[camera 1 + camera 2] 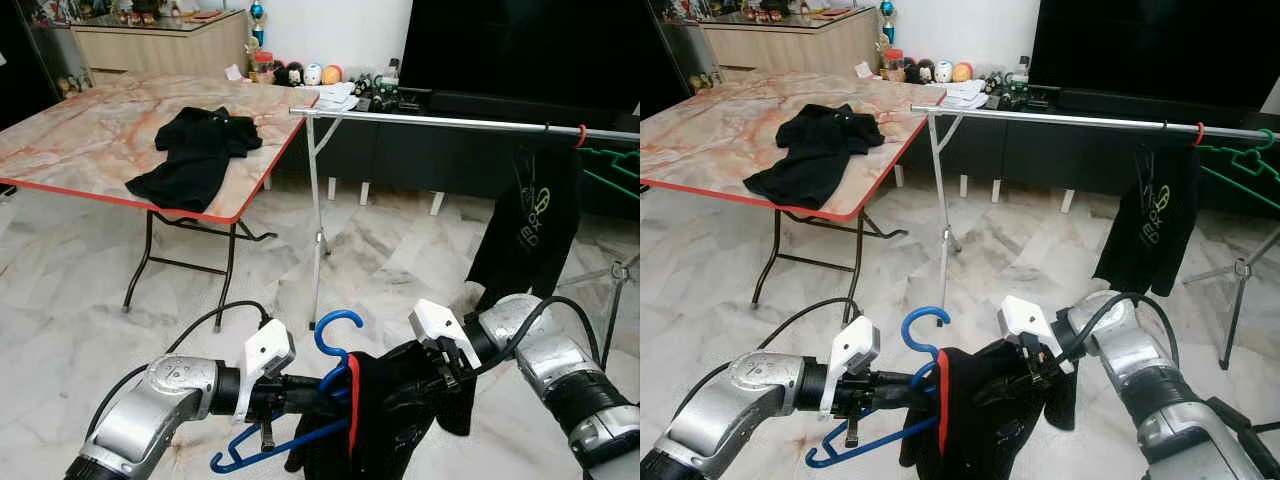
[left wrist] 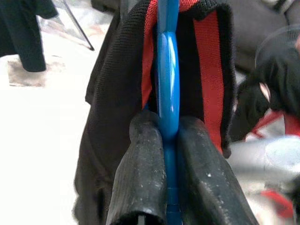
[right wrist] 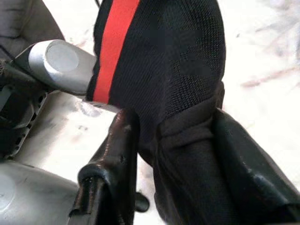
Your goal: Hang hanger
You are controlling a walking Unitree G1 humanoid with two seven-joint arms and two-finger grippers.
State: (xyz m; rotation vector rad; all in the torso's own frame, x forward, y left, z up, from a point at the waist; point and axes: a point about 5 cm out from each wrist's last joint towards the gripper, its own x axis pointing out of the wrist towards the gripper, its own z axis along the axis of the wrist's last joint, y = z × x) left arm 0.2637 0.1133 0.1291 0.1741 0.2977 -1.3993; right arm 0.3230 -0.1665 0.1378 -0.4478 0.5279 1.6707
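My left gripper [image 1: 325, 388] is shut on a blue plastic hanger [image 1: 340, 330], low in front of me with its hook pointing up. In the left wrist view the hanger bar [image 2: 168, 93] is pinched between both black fingers [image 2: 140, 173]. A black garment with a red stripe [image 1: 395, 410] is draped over the hanger. My right gripper [image 1: 440, 385] is open around a fold of that garment [image 3: 178, 61], with cloth bunched between its fingers [image 3: 119, 150]. The metal clothes rail [image 1: 450, 122] runs across ahead, higher than both grippers.
A black shirt [image 1: 530, 230] hangs at the right of the rail beside green hangers [image 1: 610, 165]. A folding marble-top table [image 1: 80, 140] at the left holds another black shirt [image 1: 195, 150]. The rail's leg [image 1: 316, 230] stands ahead on the tiled floor.
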